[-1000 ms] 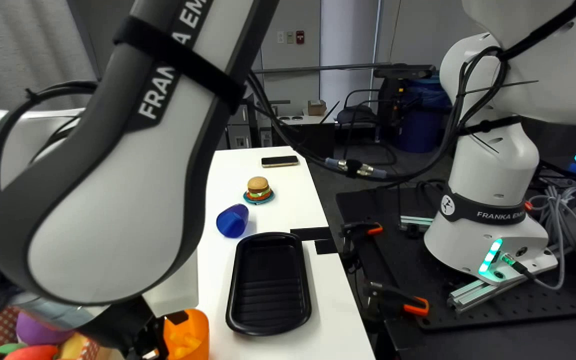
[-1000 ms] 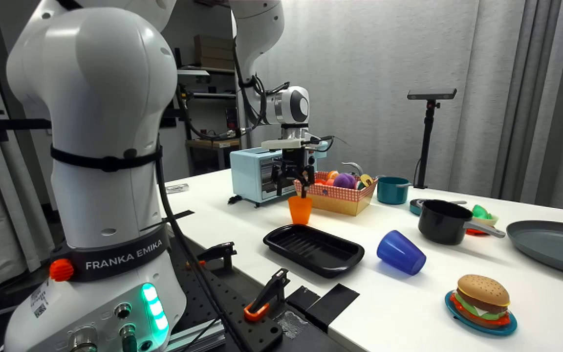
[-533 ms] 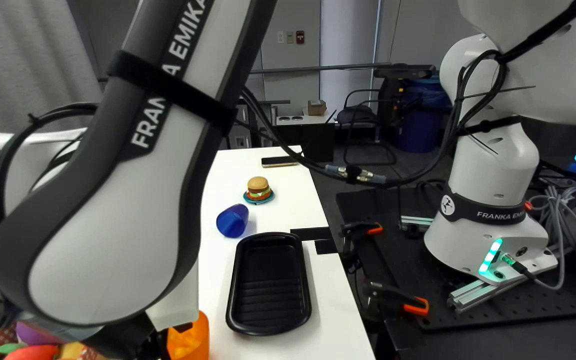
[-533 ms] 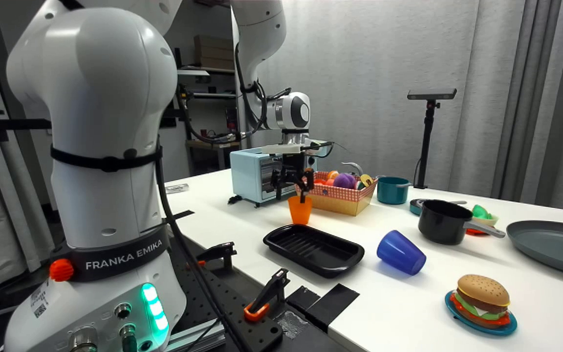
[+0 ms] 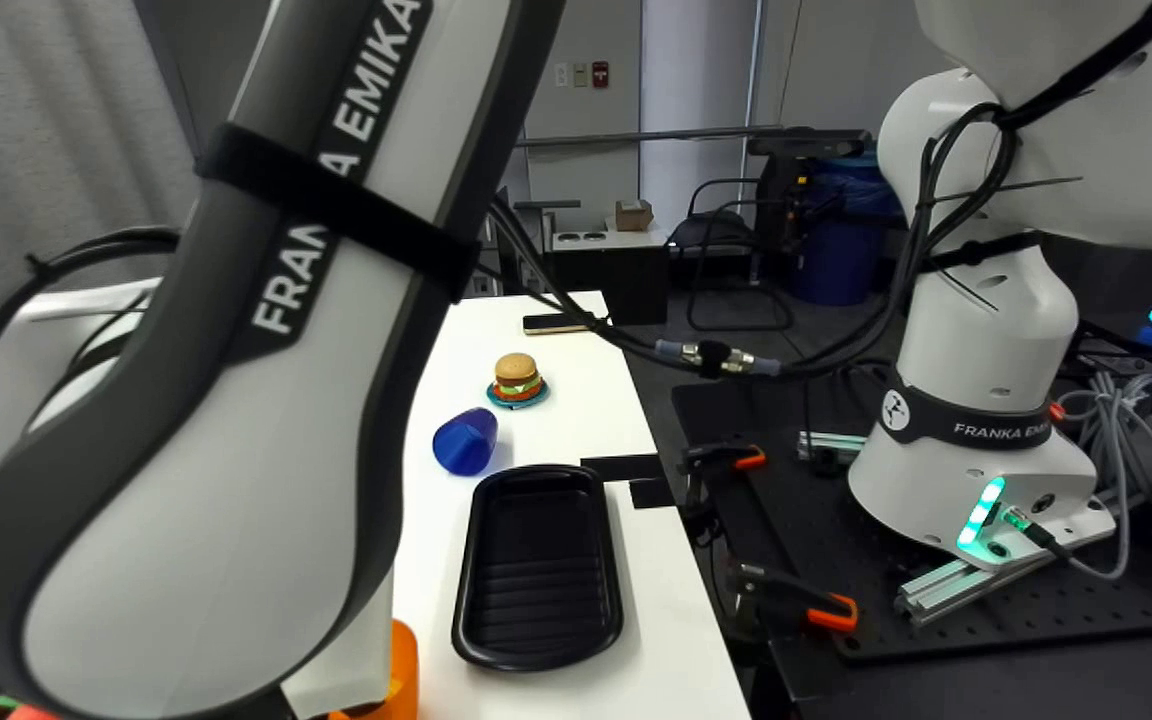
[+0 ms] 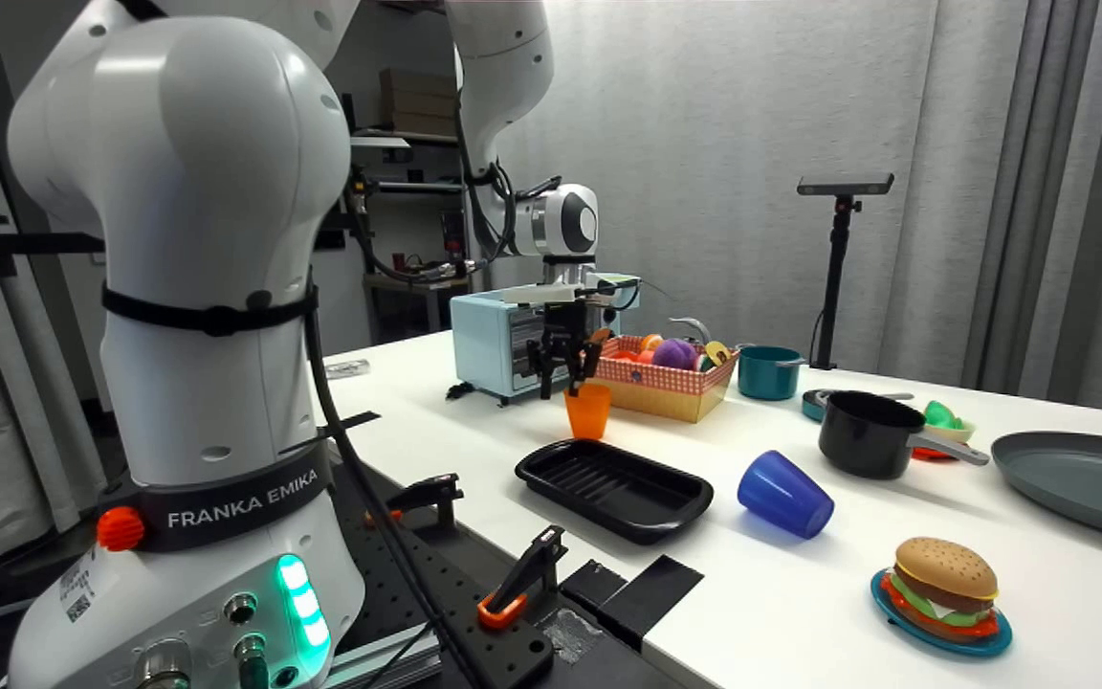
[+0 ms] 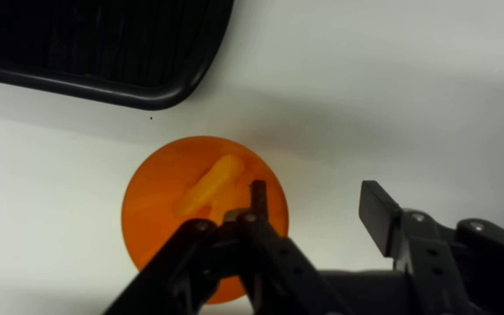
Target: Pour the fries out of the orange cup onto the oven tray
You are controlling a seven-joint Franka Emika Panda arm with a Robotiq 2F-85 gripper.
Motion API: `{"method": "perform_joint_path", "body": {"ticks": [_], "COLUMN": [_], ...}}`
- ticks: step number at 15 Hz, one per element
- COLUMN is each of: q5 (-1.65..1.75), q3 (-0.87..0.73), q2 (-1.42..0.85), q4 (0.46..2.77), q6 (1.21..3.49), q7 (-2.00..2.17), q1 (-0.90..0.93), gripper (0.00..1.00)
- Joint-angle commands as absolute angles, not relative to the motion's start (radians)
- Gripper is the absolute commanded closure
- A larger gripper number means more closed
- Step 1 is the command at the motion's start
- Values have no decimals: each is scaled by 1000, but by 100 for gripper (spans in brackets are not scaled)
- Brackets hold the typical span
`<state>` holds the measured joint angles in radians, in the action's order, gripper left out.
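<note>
Your black two-fingered gripper [image 7: 315,204] stands fairly wide, one finger at the mouth of the tapered orange plastic cup [image 6: 588,415], in from the white tabletop [image 6: 781,612] edge. Contact is unclear.

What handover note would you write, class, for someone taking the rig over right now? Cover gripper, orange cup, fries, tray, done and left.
Gripper: open, nothing held; in the wrist view one jaw overlaps the mouth of the orange cup, the other stands outside it; cannot tell if the first reaches in.
Orange cup: upright on the table, near a corner of the tray, apart.
Fries: in the orange cup; none seen on the tray.
Done: gripper at the orange cup; no pour yet.
Left: probably grip, lift, tip over tray.
</note>
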<state>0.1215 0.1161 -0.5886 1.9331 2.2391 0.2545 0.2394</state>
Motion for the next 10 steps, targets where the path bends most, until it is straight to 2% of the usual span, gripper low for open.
{"method": "perform_joint_path", "body": {"ticks": [1,4,5,10], "q5": [89,69,60,42], "q3": [108,107,107,98], "q2": [-599,-600,-599,-551], "q4": [1911,1912,1913,1955], "q6": [2247,2257,2259,2286], "q7": [280,283,283,287], "q1": [258,257,254,245], "gripper": [73,95,100,99]}}
